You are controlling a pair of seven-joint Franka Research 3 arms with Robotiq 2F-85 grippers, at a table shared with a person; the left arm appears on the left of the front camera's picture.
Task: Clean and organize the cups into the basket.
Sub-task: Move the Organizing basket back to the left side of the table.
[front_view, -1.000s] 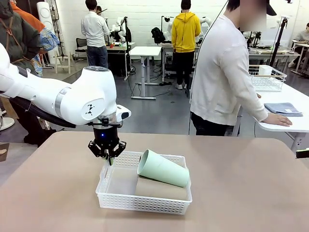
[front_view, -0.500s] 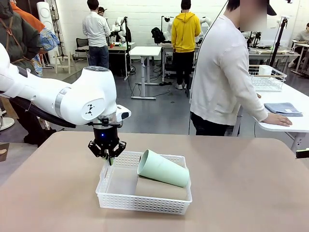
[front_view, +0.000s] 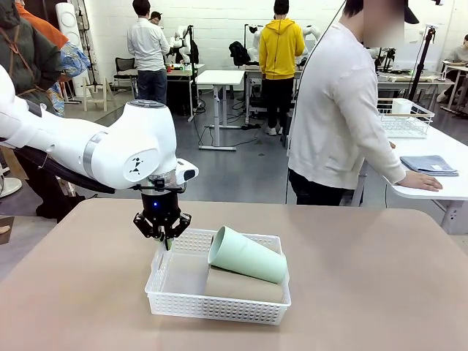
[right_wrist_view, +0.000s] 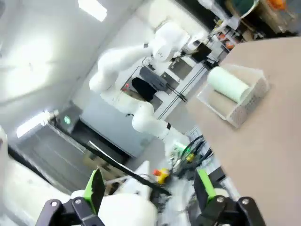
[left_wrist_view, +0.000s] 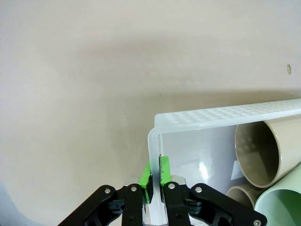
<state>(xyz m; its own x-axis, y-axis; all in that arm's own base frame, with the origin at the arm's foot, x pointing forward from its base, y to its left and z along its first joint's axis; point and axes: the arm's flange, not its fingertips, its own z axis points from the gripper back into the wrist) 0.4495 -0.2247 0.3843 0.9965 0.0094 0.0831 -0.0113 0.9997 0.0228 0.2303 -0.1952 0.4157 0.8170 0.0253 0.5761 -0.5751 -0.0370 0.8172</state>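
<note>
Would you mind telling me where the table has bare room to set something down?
The table is bare right of the basket, and left of it in front. It is crowded at the basket's left rim, clamped by the left gripper, and inside, around the cups.

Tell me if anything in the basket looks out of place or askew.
The mint green cup lies tilted across the brown cups, sticking up above the basket rim instead of nesting flat. The left end effector pinches the basket's wall.

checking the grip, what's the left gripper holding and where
The left gripper pinches the basket by the rim of its wall near a corner.
</note>
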